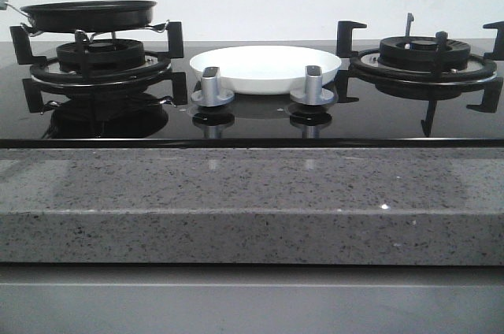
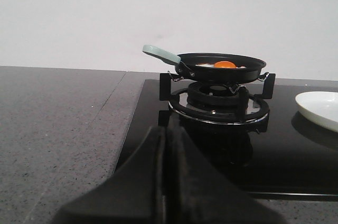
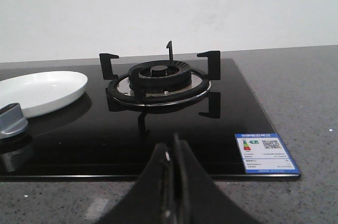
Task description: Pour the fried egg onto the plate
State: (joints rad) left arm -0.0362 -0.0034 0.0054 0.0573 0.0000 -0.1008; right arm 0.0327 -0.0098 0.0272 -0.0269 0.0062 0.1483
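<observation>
The fried egg with orange yolk (image 2: pixel 224 65) lies in the black frying pan (image 2: pixel 222 66) on the left burner. The glossy white round plate (image 1: pixel 265 68) sits mid-hob. Both arms hang low at the counter's near edge, left fingers (image 2: pixel 158 182) and right fingers (image 3: pixel 168 182) pressed together, empty.

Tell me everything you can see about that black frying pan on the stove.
The frying pan is small, round and shallow, black and matte, seemingly metal, with a pale mint-green handle angling up and away from the plate. It sits level on the prongs of the left burner's grate, and neither tool touches it. Inside lies a fried egg with an orange yolk. The white plate sits beside it, apart, at the hob's middle.
</observation>
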